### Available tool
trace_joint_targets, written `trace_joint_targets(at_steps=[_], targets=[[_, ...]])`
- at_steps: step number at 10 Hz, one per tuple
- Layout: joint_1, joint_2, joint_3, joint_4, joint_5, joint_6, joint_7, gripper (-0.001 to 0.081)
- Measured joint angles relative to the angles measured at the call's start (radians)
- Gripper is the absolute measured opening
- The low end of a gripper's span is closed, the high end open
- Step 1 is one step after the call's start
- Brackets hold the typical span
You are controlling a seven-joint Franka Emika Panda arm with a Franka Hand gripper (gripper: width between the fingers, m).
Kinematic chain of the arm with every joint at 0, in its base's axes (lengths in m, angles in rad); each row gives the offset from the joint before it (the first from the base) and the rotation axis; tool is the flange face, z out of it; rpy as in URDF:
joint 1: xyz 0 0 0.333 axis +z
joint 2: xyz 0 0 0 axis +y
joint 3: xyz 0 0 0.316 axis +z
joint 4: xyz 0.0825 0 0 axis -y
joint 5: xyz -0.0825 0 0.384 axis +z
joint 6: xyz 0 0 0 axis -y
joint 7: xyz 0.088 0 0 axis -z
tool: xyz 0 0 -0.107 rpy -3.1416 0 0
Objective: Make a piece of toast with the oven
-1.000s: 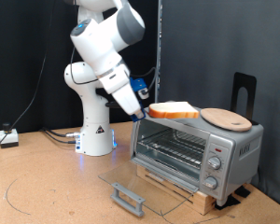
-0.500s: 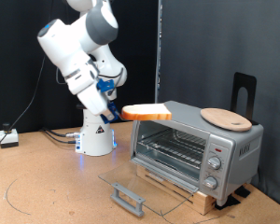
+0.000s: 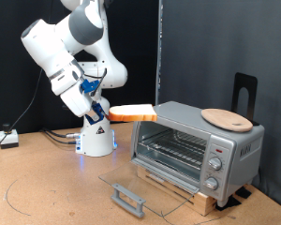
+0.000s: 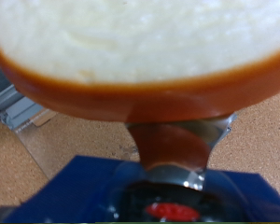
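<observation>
The piece of toast point(image 3: 133, 113), a flat slice with pale face and orange-brown crust, hangs in the air to the exterior view's left of the oven point(image 3: 197, 145), about level with the oven's top. My gripper point(image 3: 107, 113) is shut on the handle of a spatula that carries the slice. In the wrist view the piece of toast point(image 4: 140, 47) fills the upper half of the frame, the spatula's metal neck showing below its crust. The oven's glass door point(image 3: 140, 183) lies dropped open, its grey handle point(image 3: 127, 198) nearest the camera, and the wire rack point(image 3: 173, 146) inside is bare.
A round light wooden board point(image 3: 227, 118) rests on the oven's top at the exterior view's right. The oven stands on a wooden block on a cork-brown tabletop point(image 3: 47, 187). The arm's white base point(image 3: 96, 139) and cables point(image 3: 56, 137) are at the back left.
The arm has swung towards the exterior view's left, carrying the piece of toast off the oven's top and out past its left side, slightly lower.
</observation>
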Motion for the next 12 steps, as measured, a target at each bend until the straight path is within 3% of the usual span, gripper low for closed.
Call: trace_joint_targets(at_steps=[8, 12], targets=[[0.004, 0.16, 0.004, 0.007, -0.078, 0.077, -0.171, 0.0449], [0.059, 0.186, 0.066, -0.01, -0.033, 0.132, -0.201, 0.0449]])
